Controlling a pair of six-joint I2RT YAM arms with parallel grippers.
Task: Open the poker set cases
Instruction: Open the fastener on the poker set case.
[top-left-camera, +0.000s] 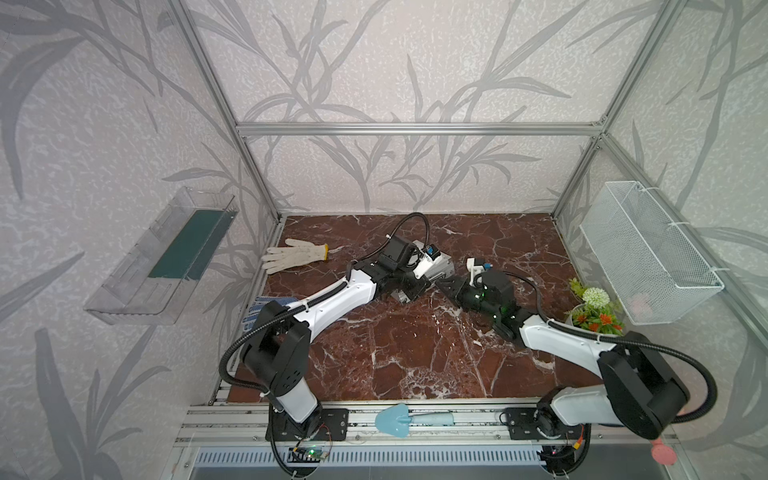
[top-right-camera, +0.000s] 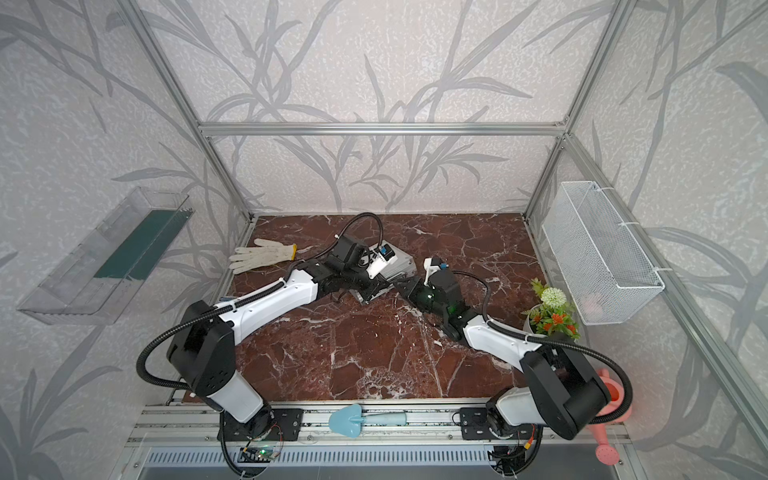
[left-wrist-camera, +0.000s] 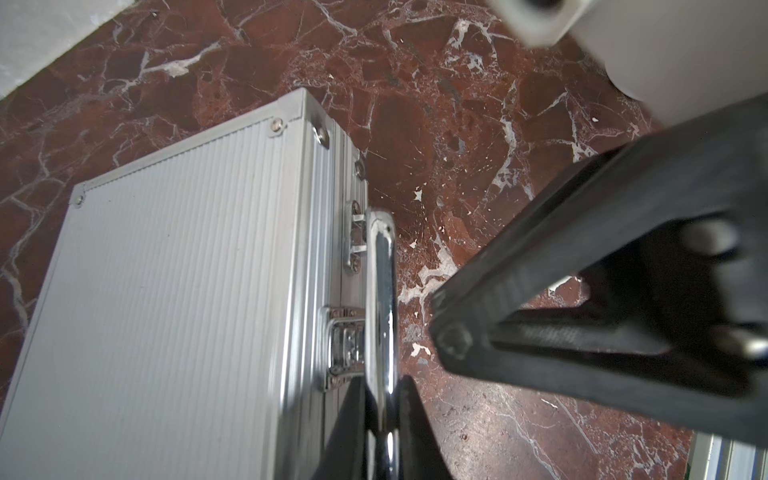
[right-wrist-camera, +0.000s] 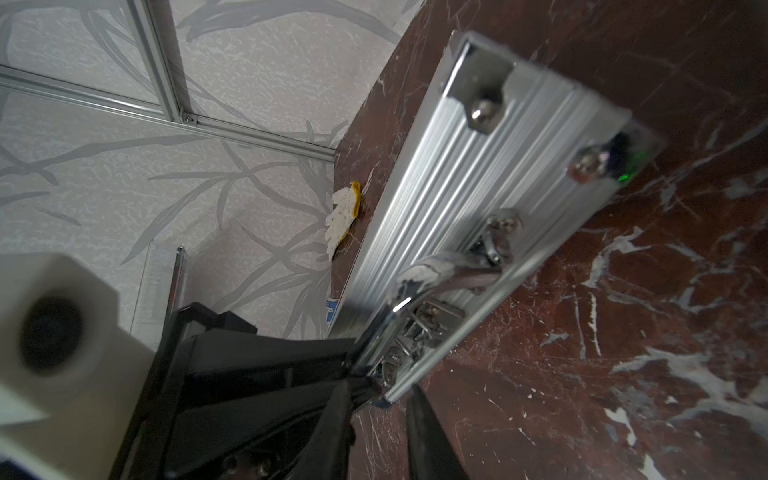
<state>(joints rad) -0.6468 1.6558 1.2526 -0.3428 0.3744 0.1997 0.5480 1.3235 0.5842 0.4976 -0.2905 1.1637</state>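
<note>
One closed silver case (top-left-camera: 441, 268) is seen lying on the marble worktop (top-left-camera: 415, 353).
Its handle (left-wrist-camera: 380, 291) is clamped by the left end effector (left-wrist-camera: 380, 399); the right end effector (right-wrist-camera: 380, 399) is held slightly parted near a latch (left-wrist-camera: 345, 345).

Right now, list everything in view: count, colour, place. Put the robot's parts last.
poker case: one, silver, lid down, table centre
case handle: one, chrome, on the case's front edge
white glove: one, white with yellow cuff, table's far left
patterned cloth: one, blue, table's left edge, mostly hidden
potted plant: one, green with white and orange flowers, table's right edge
wire basket: one, white, right wall
clear bin: one, transparent with green insert, left wall
trowel: one, light blue, front rail
watering can: one, pink, front right corner
table: one, red-brown marble
left gripper: one, black, shut on the case handle
right gripper: one, black, jaws slightly apart at the case's front edge
</note>
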